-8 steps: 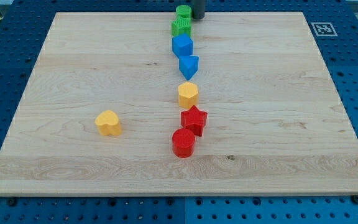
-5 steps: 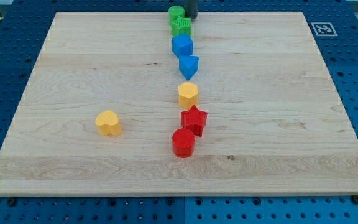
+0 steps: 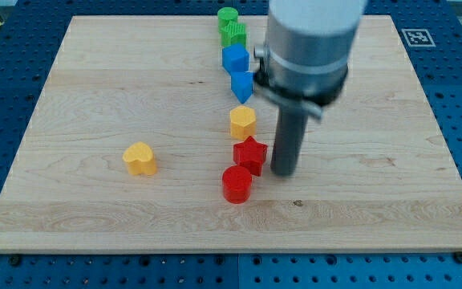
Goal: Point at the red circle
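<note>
Now my tip (image 3: 284, 172) stands just right of the red star (image 3: 250, 153), near the red circle (image 3: 237, 184), likely closing in; no claw exists.

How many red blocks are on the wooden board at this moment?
2. The red star lies just left of my tip. The red circle sits right below the star, nearer the view's bottom. The arm covers part of the board, so another could be hidden.
</note>
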You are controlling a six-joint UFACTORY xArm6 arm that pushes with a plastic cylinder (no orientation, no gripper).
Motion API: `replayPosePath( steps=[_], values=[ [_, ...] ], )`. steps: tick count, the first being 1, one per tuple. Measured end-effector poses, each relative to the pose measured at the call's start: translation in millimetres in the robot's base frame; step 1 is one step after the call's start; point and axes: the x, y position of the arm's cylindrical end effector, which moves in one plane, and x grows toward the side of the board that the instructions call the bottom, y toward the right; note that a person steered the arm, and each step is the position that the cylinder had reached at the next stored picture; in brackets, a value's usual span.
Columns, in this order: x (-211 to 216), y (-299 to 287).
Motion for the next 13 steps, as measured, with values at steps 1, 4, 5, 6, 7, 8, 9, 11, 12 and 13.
replayPosePath(
  steps=[1, 4, 5, 6, 7, 8, 9, 11, 12, 13],
  values=[
    [48.0, -0.4],
    [48.2, -65.9],
    [43.3, -77.2],
    [36.1, -91.1],
    [36.0, -91.1],
    [36.0, -83.7],
    [36.0, -57.2],
    [34.1, -36.6],
    [34.1, -43.9],
    [34.1, -61.8]
  ],
)
